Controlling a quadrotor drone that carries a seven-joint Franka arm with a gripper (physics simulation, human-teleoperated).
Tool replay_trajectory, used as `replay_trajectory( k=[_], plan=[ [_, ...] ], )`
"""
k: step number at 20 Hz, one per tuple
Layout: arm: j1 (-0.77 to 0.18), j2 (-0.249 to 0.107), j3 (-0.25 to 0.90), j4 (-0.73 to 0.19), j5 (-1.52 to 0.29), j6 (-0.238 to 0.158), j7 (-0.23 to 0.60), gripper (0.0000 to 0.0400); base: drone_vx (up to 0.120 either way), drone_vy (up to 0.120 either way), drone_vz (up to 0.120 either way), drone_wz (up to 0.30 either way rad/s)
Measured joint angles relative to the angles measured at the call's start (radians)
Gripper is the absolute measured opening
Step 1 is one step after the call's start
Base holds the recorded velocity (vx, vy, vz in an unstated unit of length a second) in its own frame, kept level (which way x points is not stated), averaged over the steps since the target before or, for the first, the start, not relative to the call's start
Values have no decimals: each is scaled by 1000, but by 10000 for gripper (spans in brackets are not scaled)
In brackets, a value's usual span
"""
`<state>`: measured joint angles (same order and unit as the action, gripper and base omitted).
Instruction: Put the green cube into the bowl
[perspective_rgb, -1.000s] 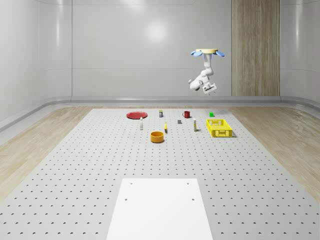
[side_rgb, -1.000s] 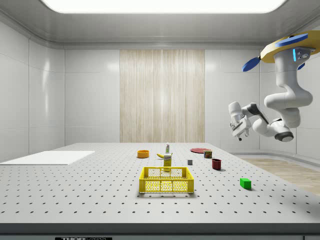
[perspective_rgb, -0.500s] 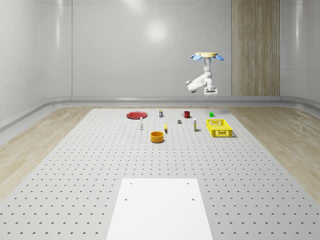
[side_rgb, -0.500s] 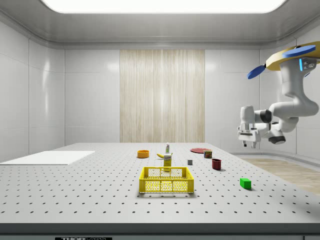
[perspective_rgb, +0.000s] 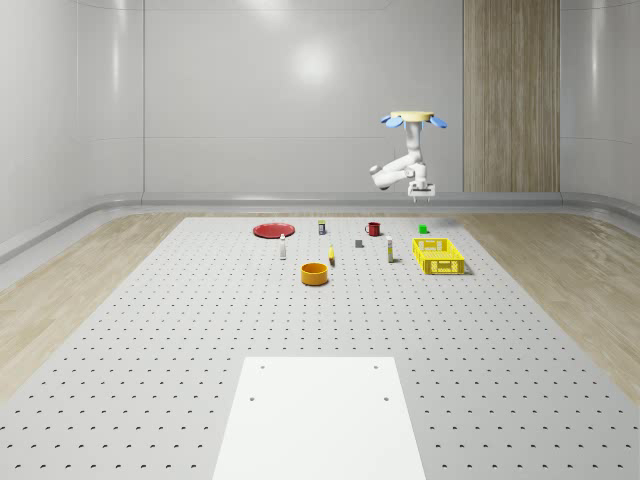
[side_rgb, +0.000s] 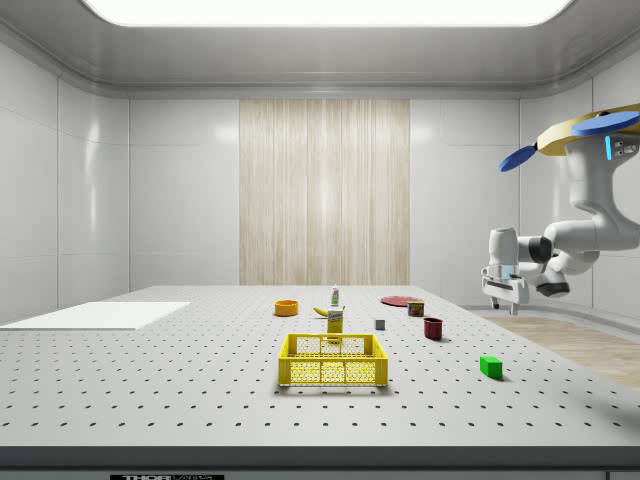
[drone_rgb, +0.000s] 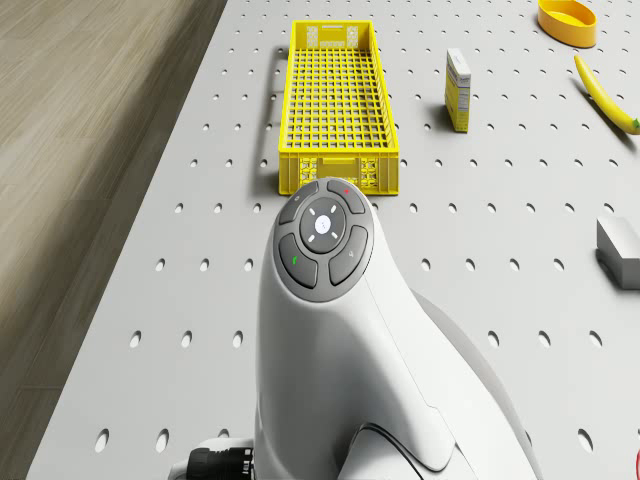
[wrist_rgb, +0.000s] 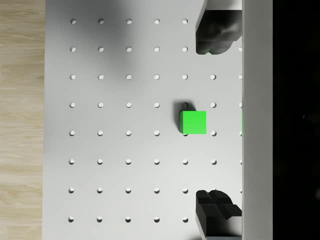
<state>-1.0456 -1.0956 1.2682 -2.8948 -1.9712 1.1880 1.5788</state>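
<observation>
I'm hovering high over the green cube (wrist_rgb: 193, 122) on the worktop (wrist_rgb: 125, 150); claw (wrist_rgb: 214, 122) wide open, empty (cube sits midway between the fingers), so a straight descent should straddle it

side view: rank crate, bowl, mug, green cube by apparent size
1. Crate, clearly largest.
2. Bowl.
3. Mug and green cube: look alike, no ranking.
The bowl sits farther from the camera, so true sizes stay unsure.

The drone (perspective_rgb: 413, 117) is hovering above the table's (perspective_rgb: 150, 330) far end, its gripper (wrist_rgb: 215, 122) hanging over the cube (wrist_rgb: 193, 122), with the crate (perspective_rgb: 439, 256) lying at three o'clock from the bowl (perspective_rgb: 315, 273).
</observation>
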Motion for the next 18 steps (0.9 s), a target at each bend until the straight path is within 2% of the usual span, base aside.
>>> replay_trajectory(
  k=[4,9,13,15,18],
  plan=[
    [-12,-22,9,1,10,17,10,400,0,0,-120,0],
    [-23,-48,19,3,23,39,20,400,112,0,-120,0],
    [-30,-68,25,5,34,57,27,400,0,0,-120,0],
    [-34,-78,29,5,39,66,31,400,120,0,-120,0],
    [-39,-93,33,6,47,79,35,400,0,0,-120,0]
  ],
)
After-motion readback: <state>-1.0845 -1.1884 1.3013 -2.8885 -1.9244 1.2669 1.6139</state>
